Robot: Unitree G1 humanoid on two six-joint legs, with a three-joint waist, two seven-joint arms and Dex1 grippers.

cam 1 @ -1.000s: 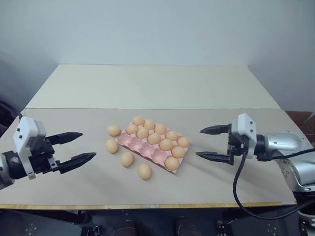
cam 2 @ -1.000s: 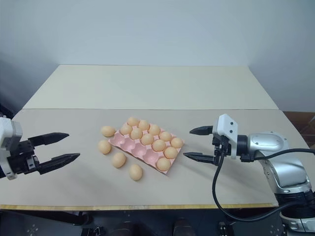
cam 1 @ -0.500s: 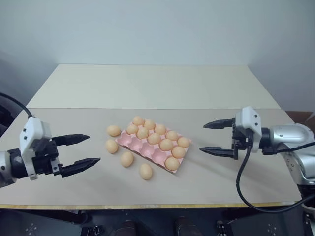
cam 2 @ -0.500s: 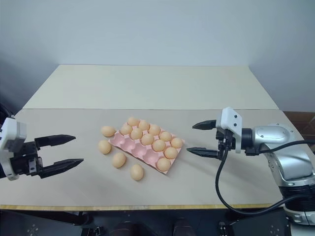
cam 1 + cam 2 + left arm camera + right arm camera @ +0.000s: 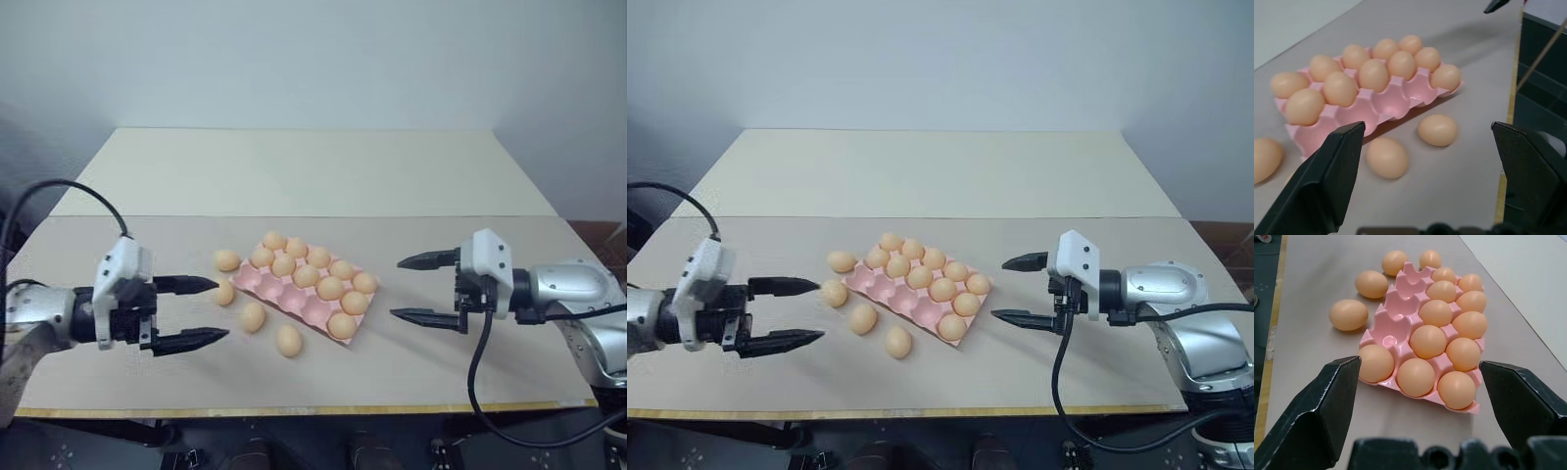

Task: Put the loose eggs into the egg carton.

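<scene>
**Four eggs loose, both jaws wide and empty**

Egg carton (image 5: 299, 291) sits mid-worktop (image 5: 411, 367), angled. Eleven eggs seated: far two rows full, near row empty except the cup at its right end. Four loose eggs (image 5: 253, 316) lie on the worktop by the carton's left end and near side: one at the far-left corner (image 5: 227, 259), one just left (image 5: 223, 292), two along the near edge (image 5: 288, 340).

Left gripper (image 5: 212, 310): jaws spread wide, holding nothing, tips next to the leftmost loose egg, pointing at the carton. Right gripper (image 5: 412, 289): jaws also wide open, empty, off the carton's right end, pointing at it.
</scene>
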